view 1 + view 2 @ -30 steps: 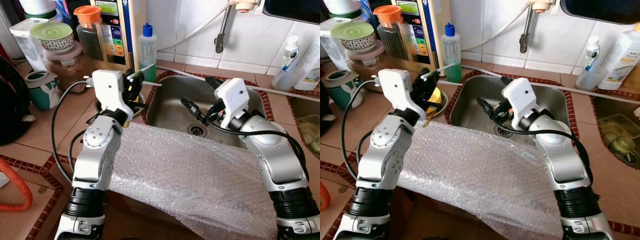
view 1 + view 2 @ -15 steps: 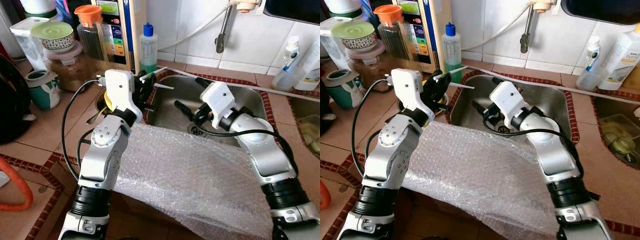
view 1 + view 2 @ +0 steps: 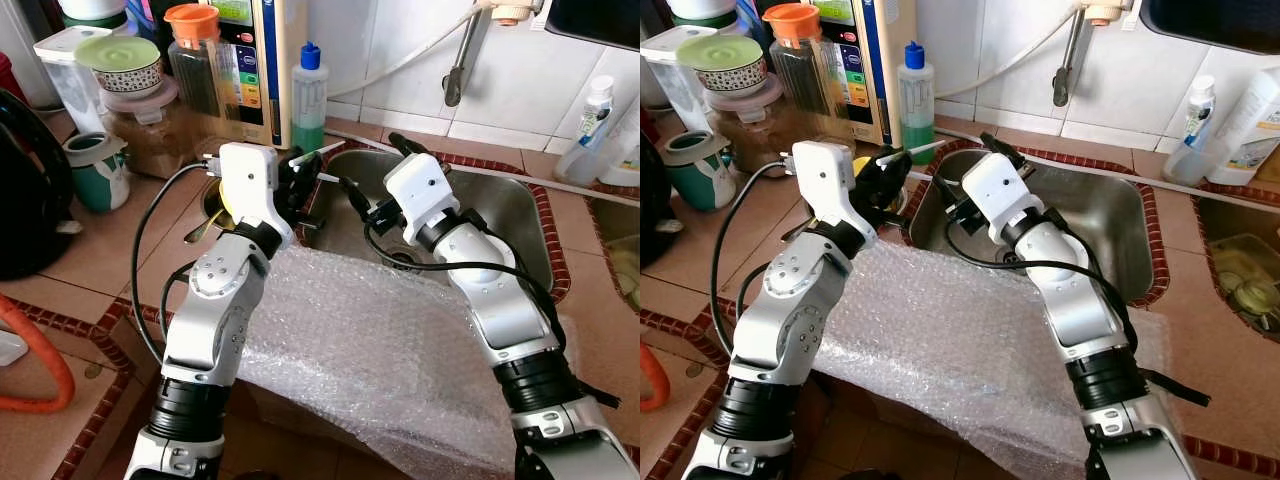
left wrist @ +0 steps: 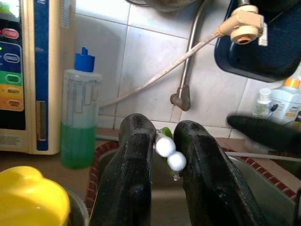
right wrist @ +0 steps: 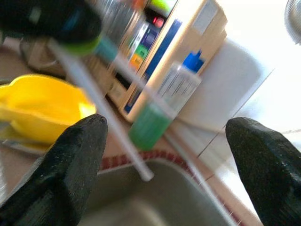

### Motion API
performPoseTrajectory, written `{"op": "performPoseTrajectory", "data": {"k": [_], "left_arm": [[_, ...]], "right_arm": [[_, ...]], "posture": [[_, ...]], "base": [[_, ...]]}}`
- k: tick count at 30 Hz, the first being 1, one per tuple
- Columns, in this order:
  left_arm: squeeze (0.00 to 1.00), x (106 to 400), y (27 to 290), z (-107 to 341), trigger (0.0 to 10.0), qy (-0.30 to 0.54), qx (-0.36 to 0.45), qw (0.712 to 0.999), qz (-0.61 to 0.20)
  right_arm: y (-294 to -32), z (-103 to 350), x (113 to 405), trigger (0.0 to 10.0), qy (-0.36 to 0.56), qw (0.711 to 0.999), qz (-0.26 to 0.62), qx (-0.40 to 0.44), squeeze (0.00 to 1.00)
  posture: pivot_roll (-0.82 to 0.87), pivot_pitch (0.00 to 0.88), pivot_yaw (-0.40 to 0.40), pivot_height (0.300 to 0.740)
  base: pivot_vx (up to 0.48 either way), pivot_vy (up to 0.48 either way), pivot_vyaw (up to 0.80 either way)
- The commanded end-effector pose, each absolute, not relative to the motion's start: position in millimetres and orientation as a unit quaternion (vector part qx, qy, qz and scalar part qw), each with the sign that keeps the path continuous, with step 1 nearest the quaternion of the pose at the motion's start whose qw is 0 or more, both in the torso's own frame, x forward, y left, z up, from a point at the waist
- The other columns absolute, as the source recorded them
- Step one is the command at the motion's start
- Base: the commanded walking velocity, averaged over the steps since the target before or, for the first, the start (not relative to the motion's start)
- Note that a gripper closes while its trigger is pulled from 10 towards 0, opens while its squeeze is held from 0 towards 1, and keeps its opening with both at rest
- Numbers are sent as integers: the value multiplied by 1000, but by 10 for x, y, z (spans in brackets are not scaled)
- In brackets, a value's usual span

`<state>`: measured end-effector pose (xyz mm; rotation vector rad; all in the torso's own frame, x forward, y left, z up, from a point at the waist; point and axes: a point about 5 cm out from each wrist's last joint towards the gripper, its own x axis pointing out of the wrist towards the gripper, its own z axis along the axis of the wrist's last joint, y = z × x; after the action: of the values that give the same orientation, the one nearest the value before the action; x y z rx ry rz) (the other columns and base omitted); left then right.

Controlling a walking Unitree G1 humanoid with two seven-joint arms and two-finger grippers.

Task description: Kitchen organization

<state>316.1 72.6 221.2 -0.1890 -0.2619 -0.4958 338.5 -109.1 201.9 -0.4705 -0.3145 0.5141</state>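
Observation:
My left gripper (image 3: 298, 172) is shut on two thin white sticks (image 3: 325, 177) at the sink's left rim. Their round ends (image 4: 165, 146) are pinched between its black fingers (image 4: 134, 155), and the far ends jut over the basin. My right gripper (image 3: 376, 168) hangs open just right of them, above the left part of the steel sink (image 3: 505, 205). In the right wrist view the sticks (image 5: 101, 106) cross the wide gap between its fingers (image 5: 75, 160), apart from both. A sheet of bubble wrap (image 3: 380, 345) drapes over the counter's front edge under both arms.
A yellow vessel (image 3: 214, 197) sits on the counter beside the left gripper. Behind stand a green soap bottle (image 3: 309, 95), a water purifier (image 3: 258, 60), jars (image 3: 130, 85) and a mug (image 3: 90, 170). The faucet (image 3: 461, 65) hangs over the sink. White bottles (image 3: 592, 130) stand at the right.
My left gripper has carried the sticks right, up to the sink's rim. My right gripper has swung left across the basin, nearing the sticks' free ends.

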Motion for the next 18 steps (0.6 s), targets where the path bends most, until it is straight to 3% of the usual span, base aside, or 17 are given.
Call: {"op": "performPoseTrajectory", "data": {"k": [1,12,18], "left_arm": [[0,3137,718,2227,10000,-130,-90,957,-244],[0,3115,752,2196,10000,-120,-92,959,-238],[0,3116,731,2231,10000,-122,-88,958,-244]], "right_arm": [[-1112,2007,3383,10000,-143,930,253,-226,0],[-1119,2027,3421,10000,-139,929,247,-239,0],[-1030,2155,3596,10000,-131,925,258,-247,0]], "posture": [[93,81,-13,740],[93,96,-9,740],[99,107,-3,740]], "base": [[0,0,0],[0,0,0],[0,0,0]]}}
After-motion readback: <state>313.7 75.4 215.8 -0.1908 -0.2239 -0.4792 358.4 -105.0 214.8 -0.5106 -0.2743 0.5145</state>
